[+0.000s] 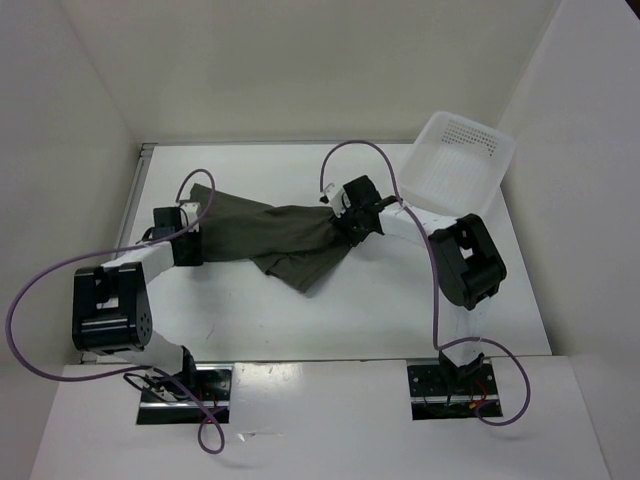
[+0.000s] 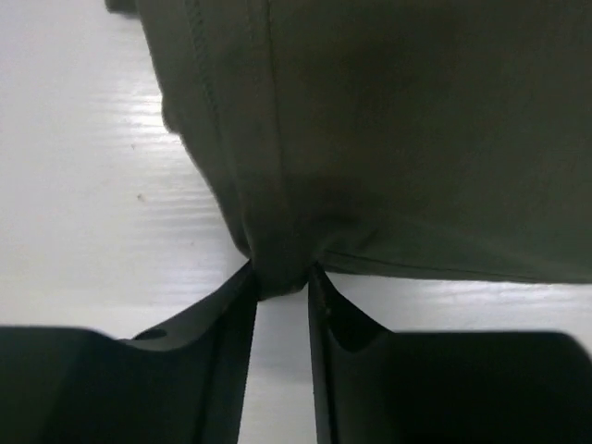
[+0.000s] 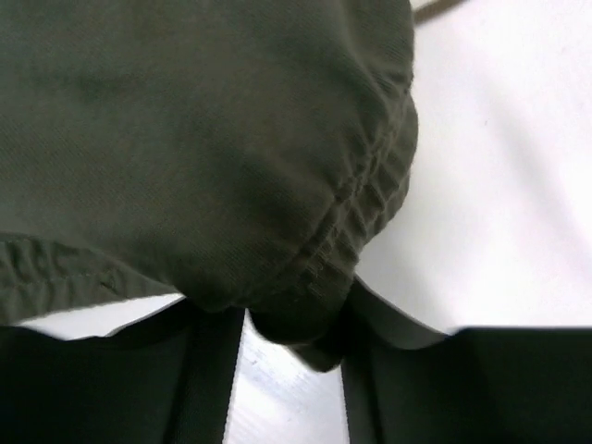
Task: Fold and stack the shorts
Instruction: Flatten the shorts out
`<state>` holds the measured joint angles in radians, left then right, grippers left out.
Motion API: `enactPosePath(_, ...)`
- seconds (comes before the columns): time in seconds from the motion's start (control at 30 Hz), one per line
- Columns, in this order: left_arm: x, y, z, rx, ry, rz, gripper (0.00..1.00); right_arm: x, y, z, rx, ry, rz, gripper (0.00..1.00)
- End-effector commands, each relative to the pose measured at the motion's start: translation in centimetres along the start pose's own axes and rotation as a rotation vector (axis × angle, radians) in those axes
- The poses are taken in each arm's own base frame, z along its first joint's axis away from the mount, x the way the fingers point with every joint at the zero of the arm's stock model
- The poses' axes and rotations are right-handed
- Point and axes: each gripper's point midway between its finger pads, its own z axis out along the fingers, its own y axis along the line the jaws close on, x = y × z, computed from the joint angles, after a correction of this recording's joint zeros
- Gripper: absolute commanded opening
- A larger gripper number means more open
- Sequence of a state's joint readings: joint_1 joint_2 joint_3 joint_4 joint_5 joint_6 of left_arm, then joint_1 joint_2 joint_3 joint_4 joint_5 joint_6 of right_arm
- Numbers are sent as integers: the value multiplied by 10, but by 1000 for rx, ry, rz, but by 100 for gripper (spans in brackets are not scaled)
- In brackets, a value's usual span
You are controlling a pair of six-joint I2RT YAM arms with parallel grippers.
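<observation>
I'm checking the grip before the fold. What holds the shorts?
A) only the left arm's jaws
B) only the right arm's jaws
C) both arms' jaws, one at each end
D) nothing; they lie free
C: the left gripper and the right gripper each have their jaws shut on an edge of the shorts, which stretch between them.

Overhead plus close wrist views; shared shorts (image 1: 290, 240)

Dark olive shorts (image 1: 275, 238), unfolded, stretched across table, one corner drooping
</observation>
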<state>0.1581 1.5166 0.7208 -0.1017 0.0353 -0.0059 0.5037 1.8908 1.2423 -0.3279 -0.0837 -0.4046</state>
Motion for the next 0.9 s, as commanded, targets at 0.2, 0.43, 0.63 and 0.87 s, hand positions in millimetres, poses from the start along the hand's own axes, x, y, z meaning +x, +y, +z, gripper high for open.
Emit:
enactPosePath(0.2,-3,-8,15,46,22,10,0,-50,-20,-5,50,-114,-14,4)
enactPosePath(0.43,-106,-1,-17,18,-190,27,0,-131,-62,-55,194,-272,-89,0)
enactPosePath(0.63,-309,15,-149,-51,-611,42,0,-267,-146,-177,571,-608,-18,0)
enactPosePath(0.87,-347,45,-266,-137,-789,10,0,-295,-154,-252,640,-724,-6,0)
